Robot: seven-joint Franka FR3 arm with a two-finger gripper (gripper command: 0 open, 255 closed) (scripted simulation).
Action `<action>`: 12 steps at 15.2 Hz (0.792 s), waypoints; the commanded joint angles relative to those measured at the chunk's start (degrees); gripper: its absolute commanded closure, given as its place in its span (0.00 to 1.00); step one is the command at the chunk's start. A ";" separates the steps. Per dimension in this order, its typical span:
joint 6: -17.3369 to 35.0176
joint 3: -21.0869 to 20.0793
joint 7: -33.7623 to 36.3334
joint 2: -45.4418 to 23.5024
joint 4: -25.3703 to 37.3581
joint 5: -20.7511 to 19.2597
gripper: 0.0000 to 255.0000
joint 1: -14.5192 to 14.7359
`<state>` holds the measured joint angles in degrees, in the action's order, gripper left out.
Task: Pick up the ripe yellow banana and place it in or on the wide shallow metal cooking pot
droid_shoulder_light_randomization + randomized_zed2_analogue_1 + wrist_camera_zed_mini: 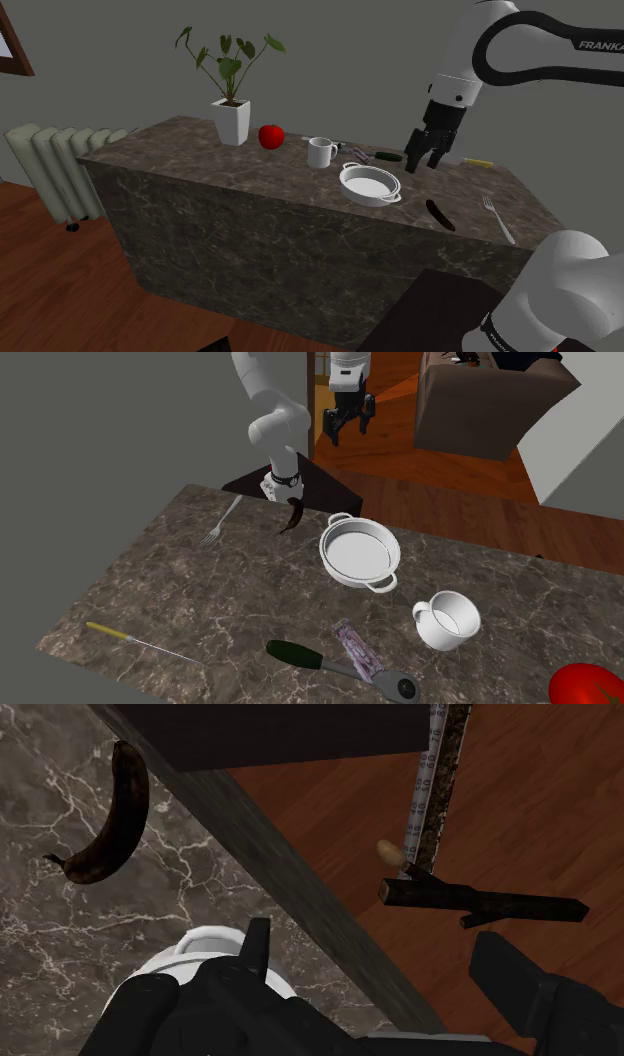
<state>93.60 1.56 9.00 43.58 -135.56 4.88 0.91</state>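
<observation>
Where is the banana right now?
In the shoulder view the dark brown banana lies on the counter near its front edge, between the white pot on its left and the fork on its right.

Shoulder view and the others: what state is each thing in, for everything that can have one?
gripper: jaws open, empty, raised in the air.
banana: dark brown, lying flat on the counter, not held.
pot: upright, empty.
mug: upright, empty.
potted plant: upright.
fork: lying flat.
</observation>
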 commanded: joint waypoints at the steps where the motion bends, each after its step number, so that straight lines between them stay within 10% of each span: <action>1: 0.00 0.00 0.00 0.00 0.00 0.00 0.00 0.00; 12: 10.70 8.64 -10.86 1.82 -15.15 -9.24 0.00 -5.20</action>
<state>103.35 9.30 -0.76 45.08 -149.28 -3.31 -3.62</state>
